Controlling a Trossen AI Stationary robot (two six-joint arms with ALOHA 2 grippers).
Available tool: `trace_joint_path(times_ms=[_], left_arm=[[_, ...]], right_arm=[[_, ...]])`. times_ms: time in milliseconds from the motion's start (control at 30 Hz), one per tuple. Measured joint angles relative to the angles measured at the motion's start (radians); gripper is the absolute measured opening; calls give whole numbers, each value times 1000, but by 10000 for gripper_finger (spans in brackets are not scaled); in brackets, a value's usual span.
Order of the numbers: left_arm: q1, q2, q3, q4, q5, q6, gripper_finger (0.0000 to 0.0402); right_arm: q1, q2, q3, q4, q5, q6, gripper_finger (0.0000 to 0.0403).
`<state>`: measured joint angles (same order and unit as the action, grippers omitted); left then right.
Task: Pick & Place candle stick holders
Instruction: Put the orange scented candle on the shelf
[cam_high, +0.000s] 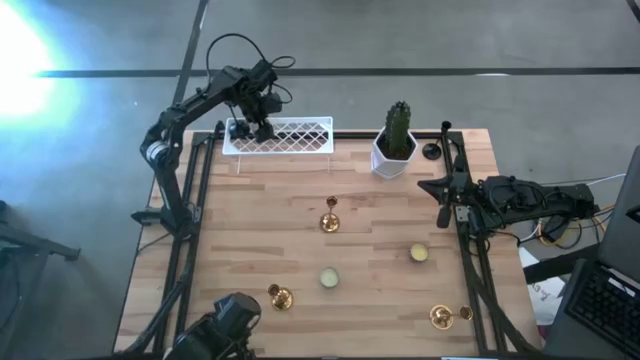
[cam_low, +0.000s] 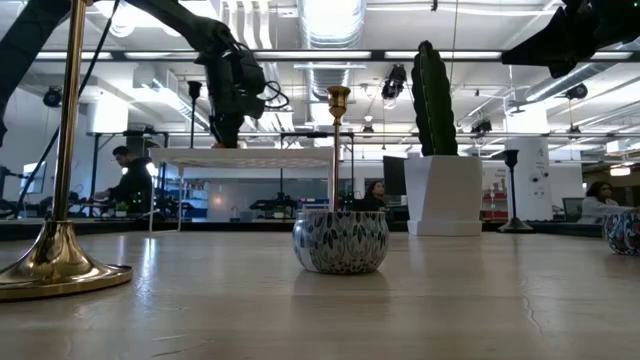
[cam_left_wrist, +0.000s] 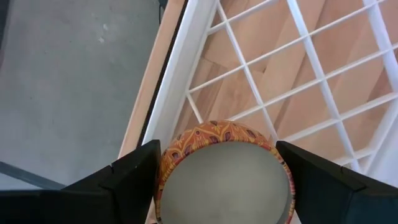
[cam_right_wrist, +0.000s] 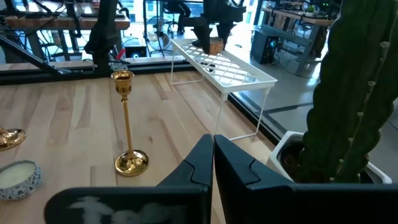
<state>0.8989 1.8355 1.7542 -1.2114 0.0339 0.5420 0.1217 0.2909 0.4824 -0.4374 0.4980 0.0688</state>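
Note:
My left gripper (cam_high: 247, 128) is at the left end of the white lattice tray (cam_high: 290, 135), shut on a low round cup with an orange patterned wall (cam_left_wrist: 217, 140). A gold stemmed holder (cam_high: 330, 216) stands upright on its round base at mid-table. Two more gold holders are near the front edge (cam_high: 280, 296) (cam_high: 446, 316). Two low cups (cam_high: 329, 278) (cam_high: 419, 254) sit on the table. A black holder (cam_high: 432, 151) stands to the right of the cactus pot. My right gripper (cam_high: 438, 188) is shut and empty at the right edge. My left gripper pinches the orange cup by its round side wall (cam_left_wrist: 163, 163), one finger (cam_left_wrist: 134, 177) on each side. The fingers come from above, pointing down. The cup is upright, mouth up, over the tray's lattice (cam_left_wrist: 292, 81). Whether its bottom rests on the lattice, I cannot tell.
A white pot with a green cactus (cam_high: 397, 142) stands at the back right, beside the tray's right end. The tray stands on thin legs at the table's far edge (cam_right_wrist: 224, 68). Bare wood lies between the tray and the mid-table gold holder.

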Motion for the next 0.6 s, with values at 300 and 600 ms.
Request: trace_joint_path(times_ms=[300, 600], left_arm=[[0, 1, -1, 32, -8, 16, 312], [0, 2, -2, 31, -8, -4, 315]], right_arm=[[0, 0, 0, 0, 0, 0, 8], [0, 1, 0, 0, 0, 1, 8]])
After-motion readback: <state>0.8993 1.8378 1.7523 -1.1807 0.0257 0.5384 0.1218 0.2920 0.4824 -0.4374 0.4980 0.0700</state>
